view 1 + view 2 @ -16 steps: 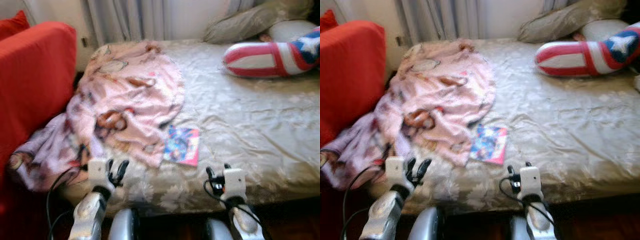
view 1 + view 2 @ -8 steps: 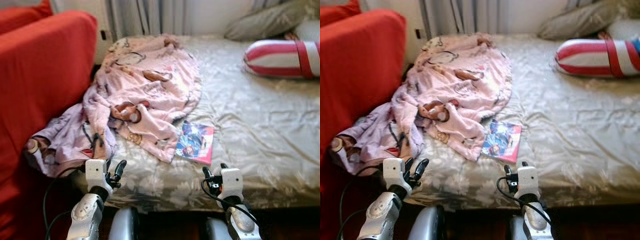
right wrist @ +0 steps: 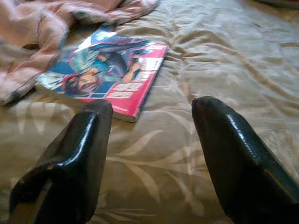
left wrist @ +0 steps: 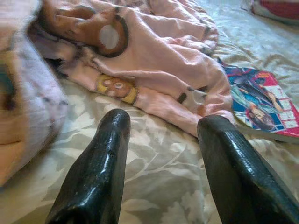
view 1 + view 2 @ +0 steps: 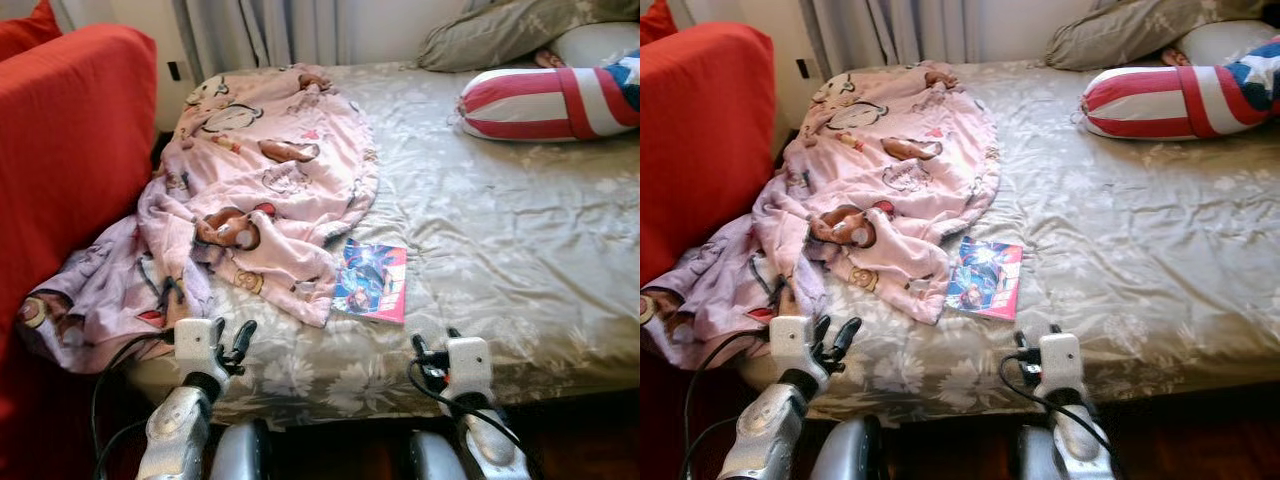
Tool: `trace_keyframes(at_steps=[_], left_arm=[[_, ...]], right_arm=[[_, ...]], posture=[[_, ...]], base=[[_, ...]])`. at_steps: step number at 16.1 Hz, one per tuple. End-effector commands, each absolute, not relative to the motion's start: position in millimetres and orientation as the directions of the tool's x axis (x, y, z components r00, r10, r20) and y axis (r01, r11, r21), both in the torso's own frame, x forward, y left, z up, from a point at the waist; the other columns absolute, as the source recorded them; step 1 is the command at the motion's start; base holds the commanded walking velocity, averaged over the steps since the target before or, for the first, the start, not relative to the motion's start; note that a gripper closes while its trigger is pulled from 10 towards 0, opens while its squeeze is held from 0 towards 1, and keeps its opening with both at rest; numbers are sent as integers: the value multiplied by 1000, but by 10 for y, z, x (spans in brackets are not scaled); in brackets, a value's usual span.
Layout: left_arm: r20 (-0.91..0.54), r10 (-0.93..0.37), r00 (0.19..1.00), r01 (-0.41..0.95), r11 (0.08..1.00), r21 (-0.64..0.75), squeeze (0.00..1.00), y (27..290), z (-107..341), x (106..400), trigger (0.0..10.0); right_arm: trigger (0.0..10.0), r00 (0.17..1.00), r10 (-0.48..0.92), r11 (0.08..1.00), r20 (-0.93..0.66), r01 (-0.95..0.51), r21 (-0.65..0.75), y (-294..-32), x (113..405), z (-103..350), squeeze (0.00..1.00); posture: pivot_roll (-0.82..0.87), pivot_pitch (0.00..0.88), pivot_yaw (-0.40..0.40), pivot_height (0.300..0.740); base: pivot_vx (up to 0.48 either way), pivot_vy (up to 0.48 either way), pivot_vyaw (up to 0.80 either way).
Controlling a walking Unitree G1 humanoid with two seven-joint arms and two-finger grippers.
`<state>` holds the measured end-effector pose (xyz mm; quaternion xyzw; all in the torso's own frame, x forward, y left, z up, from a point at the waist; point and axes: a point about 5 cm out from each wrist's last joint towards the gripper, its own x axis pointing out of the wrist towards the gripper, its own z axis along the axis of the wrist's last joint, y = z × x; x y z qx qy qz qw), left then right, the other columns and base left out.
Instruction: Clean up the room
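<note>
Bedding of beige floral fabric covers the bed [image 5: 500, 230], and on it lies a thin glossy comic book with a blue-and-pink cover [image 5: 372, 282], flat near the front edge. One corner lies right against the crumpled pink cartoon-print blanket [image 5: 270, 180], which spills off the bed toward the red sofa [image 5: 60, 150]. A red-white-and-blue striped cushion [image 5: 545, 100] rests farther back. Left gripper [image 4: 161, 135] and right gripper [image 3: 149, 121] hover at the bed's edge, fingers spread, empty.
</note>
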<state>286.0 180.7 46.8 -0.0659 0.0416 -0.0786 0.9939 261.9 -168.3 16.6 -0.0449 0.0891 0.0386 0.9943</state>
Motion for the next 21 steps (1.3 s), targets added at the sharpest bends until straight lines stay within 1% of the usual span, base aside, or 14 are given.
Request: trace_keyframes(at_steps=[1, 3, 9, 12, 14, 16, 17, 18, 19, 20, 21], left_arm=[[-87, -146, 985, 135, 983, -128, 0, 1876, 452, 2840, 10000], [-86, -146, 985, 135, 982, -129, 0, 1874, 452, 2840, 10000], [-85, -149, 985, 137, 982, -130, 0, 1864, 452, 2840, 10000], [-81, -160, 984, 148, 980, -132, 0, 1840, 465, 2852, 10000], [-55, -193, 980, 183, 971, -151, 0, 1735, 535, 2916, 10000], [-36, -214, 976, 206, 965, -160, 0, 1656, 593, 2982, 10000], [-32, -218, 975, 210, 964, -162, 0, 1639, 608, 2998, 10000], [-23, -226, 974, 219, 962, -164, 0, 1609, 636, 3024, 10000], [-19, -228, 974, 222, 961, -165, 0, 1601, 652, 3037, 10000], [-11, -230, 973, 225, 960, -166, 0, 1585, 678, 3058, 10000], [-8, -231, 973, 226, 960, -166, 0, 1576, 690, 3067, 10000]], right_arm=[[10000, 982, 94, 992, -165, -107, -71, -1596, 2638, 186, 0], [10000, 983, 77, 996, -166, -84, -34, -1607, 2635, 182, 0], [10000, 983, 80, 996, -168, -87, -36, -1606, 2634, 174, 0], [10000, 979, 36, 999, -202, -43, -31, -1646, 2672, 148, 0], [10000, 969, -12, 999, -245, 19, 26, -1710, 2767, 129, 0], [10000, 960, -27, 996, -278, 50, 76, -1738, 2857, 125, 0], [10000, 956, -34, 995, -291, 59, 79, -1748, 2879, 121, 0], [10000, 953, -38, 992, -300, 71, 100, -1755, 2932, 140, 231], [10000, 952, -34, 992, -303, 69, 105, -1748, 2966, 158, 667], [10000, 956, -13, 991, -293, 52, 125, -1716, 3045, 216, 1000], [10000, 957, -1, 991, -288, 41, 130, -1698, 3080, 242, 1000]], posture=[[-63, 87, 32, 587], [-63, 87, 32, 587], [-65, 86, 32, 587], [-63, 88, 33, 587], [-52, 103, 36, 587], [-40, 112, 38, 587], [-40, 112, 38, 587], [-29, 119, 39, 587], [-23, 126, 41, 587], [-11, 137, 42, 587], [-9, 139, 43, 587]], base=[[311, 0, 800], [317, 0, 0], [321, 0, 0], [0, 0, 0], [0, 0, 0], [0, 0, 0], [0, 0, 0], [0, 0, 0], [0, 0, 0], [0, 0, 0], [0, 0, 0]])
